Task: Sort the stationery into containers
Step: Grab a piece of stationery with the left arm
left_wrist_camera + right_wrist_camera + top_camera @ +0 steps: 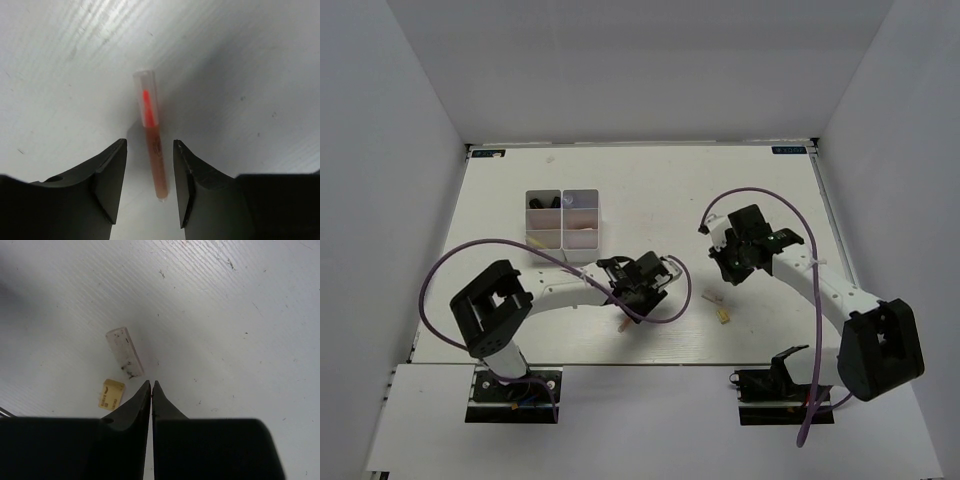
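While some items point(542, 203) sit in the box point(529, 218), your open left gripper point(149, 145) straddles the pink pen point(150, 107) right of it, and farther right your shut, empty right gripper point(151, 384) hovers by the unsorted grey block point(125, 352) and tan block point(111, 394).

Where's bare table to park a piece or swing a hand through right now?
Free: the far strip of table behind the organizer box, and the far-right corner beyond the right hand. Crowded: the near middle, where the open left hand straddles a pink pen and a grey block and tan block lie just ahead of the shut right hand.
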